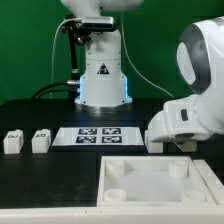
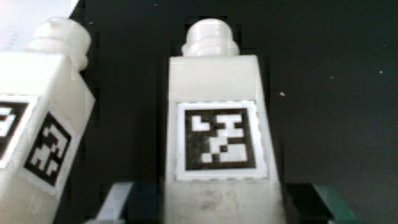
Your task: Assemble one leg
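In the wrist view a white leg [image 2: 221,100] lies on the black table, its tag facing the camera and its round peg pointing away from the gripper. My gripper [image 2: 228,205] is closed on the leg. Its fingers [image 2: 125,200] stand on either side of the leg's near end. A second leg [image 2: 39,110] lies right beside it. In the exterior view two more legs [image 1: 12,142] [image 1: 40,141] stand at the left. The arm's white body [image 1: 185,115] hides the gripper there.
The large white tray [image 1: 160,190] with round corner sockets lies at the front. The marker board [image 1: 100,135] lies in the middle, in front of the robot base [image 1: 102,75].
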Controlling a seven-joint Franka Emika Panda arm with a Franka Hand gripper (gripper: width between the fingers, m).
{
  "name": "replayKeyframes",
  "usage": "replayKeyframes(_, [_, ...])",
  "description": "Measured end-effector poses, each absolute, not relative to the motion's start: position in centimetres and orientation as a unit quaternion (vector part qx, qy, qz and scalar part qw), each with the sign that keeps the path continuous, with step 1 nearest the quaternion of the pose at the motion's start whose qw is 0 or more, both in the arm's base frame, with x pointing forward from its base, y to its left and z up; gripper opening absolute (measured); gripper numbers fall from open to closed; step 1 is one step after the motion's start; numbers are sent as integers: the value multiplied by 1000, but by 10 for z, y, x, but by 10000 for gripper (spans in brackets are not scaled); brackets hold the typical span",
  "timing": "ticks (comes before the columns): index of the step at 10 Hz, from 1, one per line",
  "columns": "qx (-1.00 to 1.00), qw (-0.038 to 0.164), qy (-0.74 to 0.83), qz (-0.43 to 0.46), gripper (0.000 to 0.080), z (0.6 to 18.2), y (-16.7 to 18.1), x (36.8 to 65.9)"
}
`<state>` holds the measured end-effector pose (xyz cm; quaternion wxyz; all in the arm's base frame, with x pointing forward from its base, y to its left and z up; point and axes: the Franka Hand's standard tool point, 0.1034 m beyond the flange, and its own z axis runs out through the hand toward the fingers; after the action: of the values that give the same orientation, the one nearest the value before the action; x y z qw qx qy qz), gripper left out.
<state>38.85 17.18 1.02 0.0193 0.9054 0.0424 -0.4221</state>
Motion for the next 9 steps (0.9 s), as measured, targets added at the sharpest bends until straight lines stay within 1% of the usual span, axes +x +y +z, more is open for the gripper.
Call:
replayKeyframes(1, [905,12,57,-421,291,25,163,399])
replayKeyframes(2, [915,2,68,-398,292,49,152,417])
replayKeyframes(3, [918,-7,80,-389,292,76,139,428])
replayKeyframes(4, [926,-13,81,-368,292,96,129,440])
replayKeyframes(5, [943,-20,77,-324,292,122,113,462])
replayKeyframes(6, [962,-20,70,-265,292,139,108,473])
replayKeyframes(9, [991,-23,67,-114,292,139,107,478])
